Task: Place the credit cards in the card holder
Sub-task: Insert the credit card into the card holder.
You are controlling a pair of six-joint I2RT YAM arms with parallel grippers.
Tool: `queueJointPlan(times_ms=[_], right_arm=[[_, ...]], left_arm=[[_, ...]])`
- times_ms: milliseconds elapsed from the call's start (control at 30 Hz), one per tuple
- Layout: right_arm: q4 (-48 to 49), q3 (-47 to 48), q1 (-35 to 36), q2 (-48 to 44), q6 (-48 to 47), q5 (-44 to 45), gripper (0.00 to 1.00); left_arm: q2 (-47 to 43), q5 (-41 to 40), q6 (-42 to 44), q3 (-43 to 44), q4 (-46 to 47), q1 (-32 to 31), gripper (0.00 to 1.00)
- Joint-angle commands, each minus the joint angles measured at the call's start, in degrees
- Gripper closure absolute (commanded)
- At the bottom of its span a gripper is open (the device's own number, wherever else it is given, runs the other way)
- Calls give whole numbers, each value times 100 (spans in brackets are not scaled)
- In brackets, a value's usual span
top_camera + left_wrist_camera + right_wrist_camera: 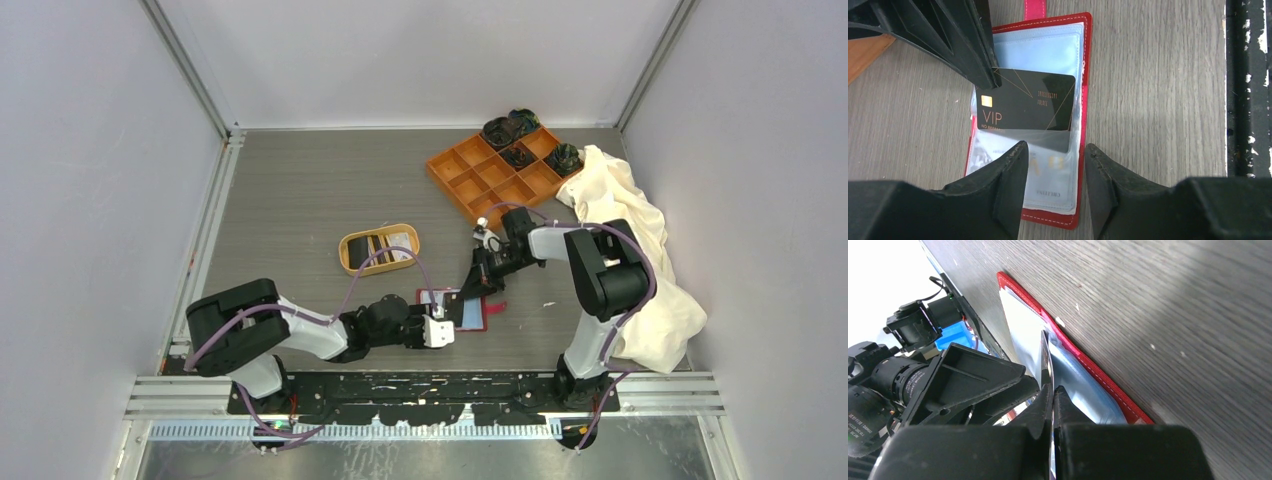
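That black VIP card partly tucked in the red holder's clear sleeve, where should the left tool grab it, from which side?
Probably the black VIP card's bare long edge, away from the chip, from above. It is tilted up, the other edge is under the clear sleeve, and the right tool crowds the chip corner.

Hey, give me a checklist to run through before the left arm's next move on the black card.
1. Card holder lying open and flat: ok.
2. Black card lower edge under the clear sleeve: ok.
3. Card fully seated: not ok, most of it is outside the sleeve.
4. Left gripper open, fingertips at the card's near edge: ok.
5. Right gripper shut on something thin; card or sleeve: cannot tell.
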Motion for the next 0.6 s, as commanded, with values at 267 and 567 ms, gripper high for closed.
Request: queueJointPlan(times_ms=[267, 567], right_arm=[[115, 270, 121, 302, 4, 120, 99], [116, 331, 134, 392, 13, 129, 99]], left_arm=[[-1290, -690, -2926, -440, 268, 193, 45], [-2383, -1017, -6628, -444, -1813, 964, 36]])
